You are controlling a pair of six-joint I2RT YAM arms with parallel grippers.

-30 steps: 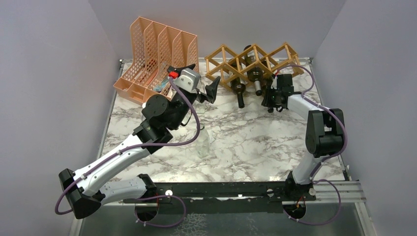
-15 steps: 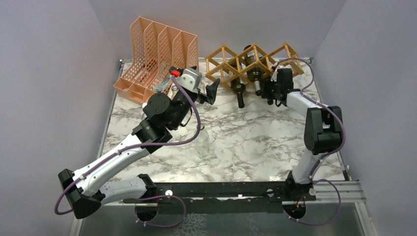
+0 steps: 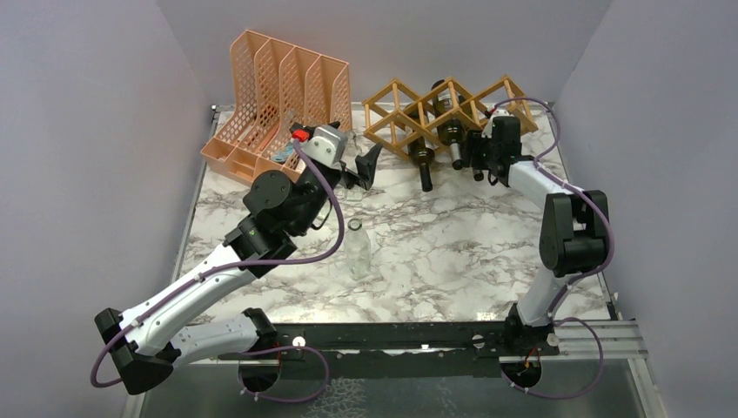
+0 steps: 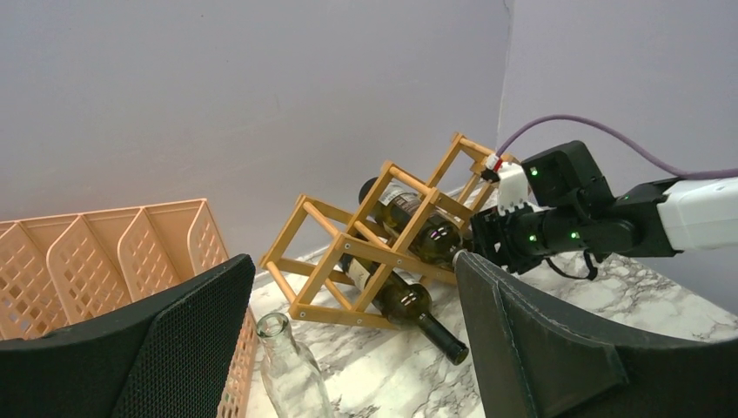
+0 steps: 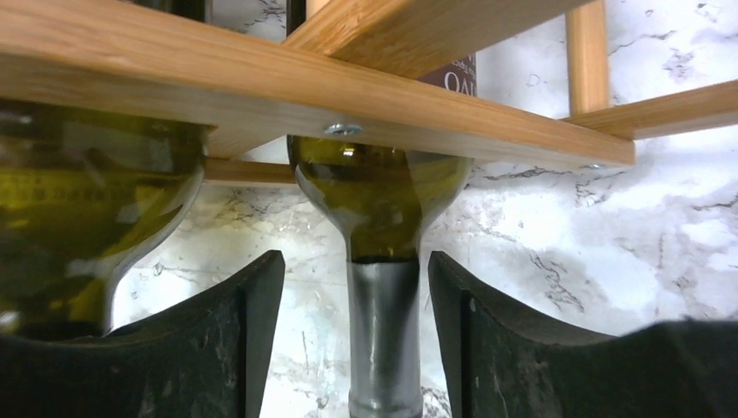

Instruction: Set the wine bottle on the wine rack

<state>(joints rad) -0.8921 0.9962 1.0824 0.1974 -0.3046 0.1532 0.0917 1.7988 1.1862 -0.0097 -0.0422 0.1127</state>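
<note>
The wine bottle (image 5: 379, 186) is green glass with a silver foil neck (image 5: 383, 335). It lies in a lower cell of the tan wooden wine rack (image 3: 444, 106), under a slat (image 5: 287, 83). My right gripper (image 5: 352, 261) is open around the neck, with a gap on each side. From above, the right gripper (image 3: 480, 160) sits at the rack's front right. Two more dark bottles (image 3: 424, 162) (image 3: 452, 139) lie in the rack. My left gripper (image 3: 355, 165) hangs open and empty left of the rack, its fingers (image 4: 130, 348) wide apart.
A clear glass bottle (image 3: 358, 252) stands upright mid-table, and its mouth shows in the left wrist view (image 4: 272, 326). A peach mesh file organizer (image 3: 278, 87) stands at the back left. Walls close in behind and on both sides of the marble table (image 3: 452, 252).
My right gripper pushed towards the rack with the wine bottle, then opened and let go of its neck. The left arm drew back slightly to the left.
</note>
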